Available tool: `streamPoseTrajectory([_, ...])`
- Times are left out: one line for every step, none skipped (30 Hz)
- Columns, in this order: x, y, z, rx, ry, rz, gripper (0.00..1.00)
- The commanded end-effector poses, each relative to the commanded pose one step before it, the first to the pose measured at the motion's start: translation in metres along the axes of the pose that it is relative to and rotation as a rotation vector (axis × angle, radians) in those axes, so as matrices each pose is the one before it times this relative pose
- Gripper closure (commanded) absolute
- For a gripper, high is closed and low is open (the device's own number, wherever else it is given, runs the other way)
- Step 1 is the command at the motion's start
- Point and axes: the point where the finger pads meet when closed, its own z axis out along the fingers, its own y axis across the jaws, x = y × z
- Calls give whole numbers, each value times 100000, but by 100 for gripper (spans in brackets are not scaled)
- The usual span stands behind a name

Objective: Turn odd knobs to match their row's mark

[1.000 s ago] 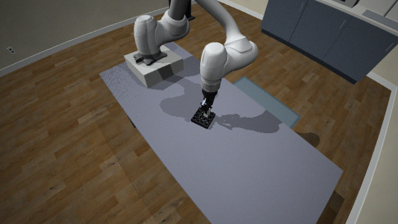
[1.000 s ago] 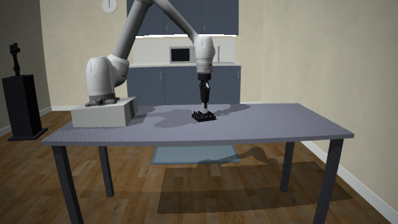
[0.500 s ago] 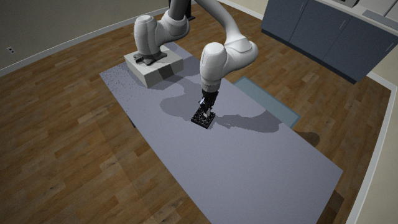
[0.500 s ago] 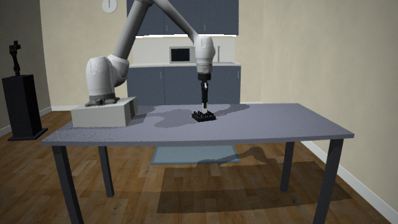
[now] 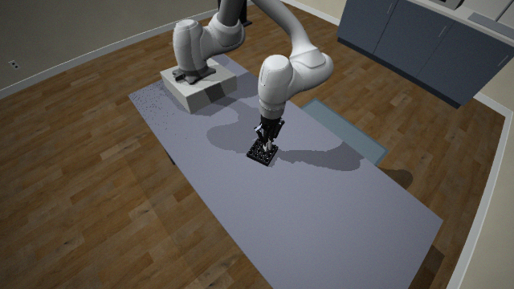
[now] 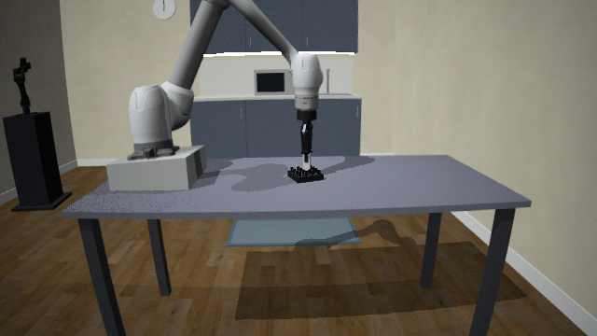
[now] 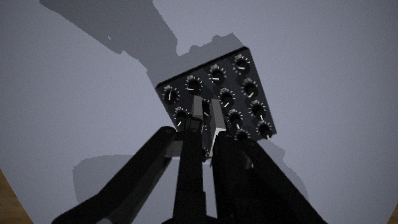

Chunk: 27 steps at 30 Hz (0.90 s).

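Observation:
The black knob box (image 5: 257, 155) (image 6: 312, 176) (image 7: 235, 80) stands flat on the grey table (image 5: 321, 221) (image 6: 420, 187) (image 7: 75, 75), near its middle. It carries four rows of small black knobs with white lines. My gripper (image 5: 267, 148) (image 6: 306, 167) (image 7: 203, 109) points straight down onto the box. Its fingers are shut on an inner knob, in the second row from the box edge farthest in the wrist view. That knob is mostly hidden between the fingertips. The printed names are too small to read. The box's near rows are partly hidden behind the fingers in the wrist view.
The arm's pale base block (image 5: 198, 90) (image 6: 154, 173) stands on the table's far left end. A blue mat (image 5: 345, 130) (image 6: 289, 231) lies on the wooden floor behind the table. Dark cabinets (image 5: 422, 44) line the back wall.

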Motion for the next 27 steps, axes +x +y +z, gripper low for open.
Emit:
streamPoseTrajectory([1, -10, -10, -555, 72, 11649, 95])
streamPoseTrajectory([0, 0, 0, 0, 0, 2697, 95])
streamPoseTrajectory([0, 0, 0, 0, 0, 2702, 95])
streamPoseTrajectory([0, 0, 0, 0, 0, 2703, 95])
streamPoseTrajectory([0, 0, 0, 0, 0, 2702, 95])
streamPoseTrajectory([0, 0, 0, 0, 0, 2697, 95])
streamPoseTrajectory([0, 0, 0, 0, 0, 2688, 95])
streamPoseTrajectory([0, 0, 0, 0, 0, 0, 95])
streamPoseTrajectory([0, 0, 0, 0, 0, 0, 95])
streamPoseTrajectory([0, 0, 0, 0, 0, 2677, 95])
streamPoseTrajectory([0, 0, 0, 0, 0, 2662, 95])
streamPoseTrajectory([0, 0, 0, 0, 0, 2645, 95])
streamPoseTrajectory([0, 0, 0, 0, 0, 2624, 95])
streamPoseTrajectory([0, 0, 0, 0, 0, 2600, 95])
streamPoseTrajectory([0, 0, 0, 0, 0, 2572, 95])
streamPoseTrajectory([0, 0, 0, 0, 0, 2542, 95])
streamPoseTrajectory([0, 0, 0, 0, 0, 2509, 95])
streamPoseTrajectory([0, 0, 0, 0, 0, 2473, 95])
streamPoseTrajectory([0, 0, 0, 0, 0, 2434, 95])
streamPoseTrajectory([0, 0, 0, 0, 0, 2392, 95])
streamPoseTrajectory([0, 0, 0, 0, 0, 2348, 95])
streamPoseTrajectory([0, 0, 0, 0, 0, 2301, 95])
streamPoseTrajectory([0, 0, 0, 0, 0, 2251, 95])
streamPoseTrajectory([0, 0, 0, 0, 0, 2199, 95])
streamPoseTrajectory([0, 0, 0, 0, 0, 0, 95])
streamPoseTrajectory([0, 0, 0, 0, 0, 0, 95])
streamPoseTrajectory([0, 0, 0, 0, 0, 2145, 95])
